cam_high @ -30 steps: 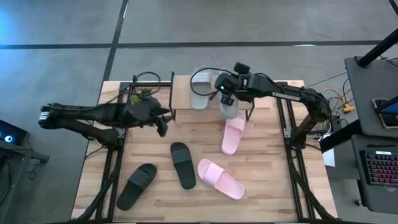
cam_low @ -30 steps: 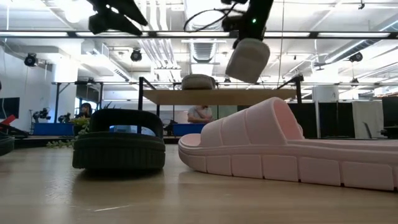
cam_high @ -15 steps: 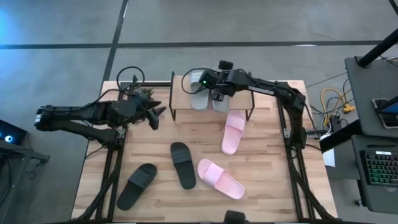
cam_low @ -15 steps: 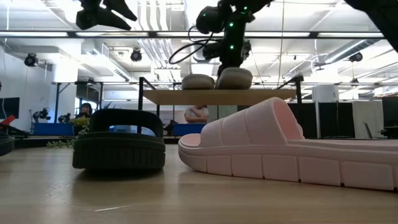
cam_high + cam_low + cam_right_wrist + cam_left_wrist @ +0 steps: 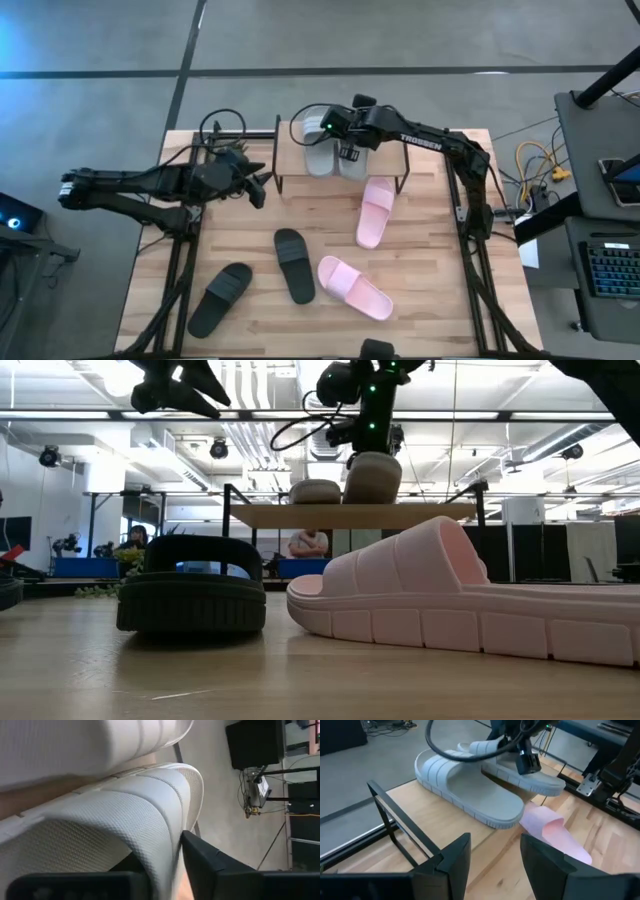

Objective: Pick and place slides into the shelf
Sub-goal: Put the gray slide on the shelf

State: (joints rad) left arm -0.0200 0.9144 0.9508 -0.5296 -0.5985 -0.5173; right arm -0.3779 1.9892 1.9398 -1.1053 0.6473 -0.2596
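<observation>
Right gripper (image 5: 345, 152) over shelf (image 5: 292, 170), fingers (image 5: 205, 865) around strap of grey slide (image 5: 354, 163); tight or loose, cannot tell. That slide on shelf beside other grey slide (image 5: 320, 158). Left gripper (image 5: 262, 190) near shelf, fingers (image 5: 455, 862) apart, empty. Pink slides (image 5: 375, 212), black slides (image 5: 293, 264) on counter (image 5: 430, 250).

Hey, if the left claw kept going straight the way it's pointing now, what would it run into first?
Most likely the shelf: the open left claw points across its near frame and board. Just past that lies the nearer grey slide. Depth is hard to judge, and it may be high enough to clear the frame.
</observation>
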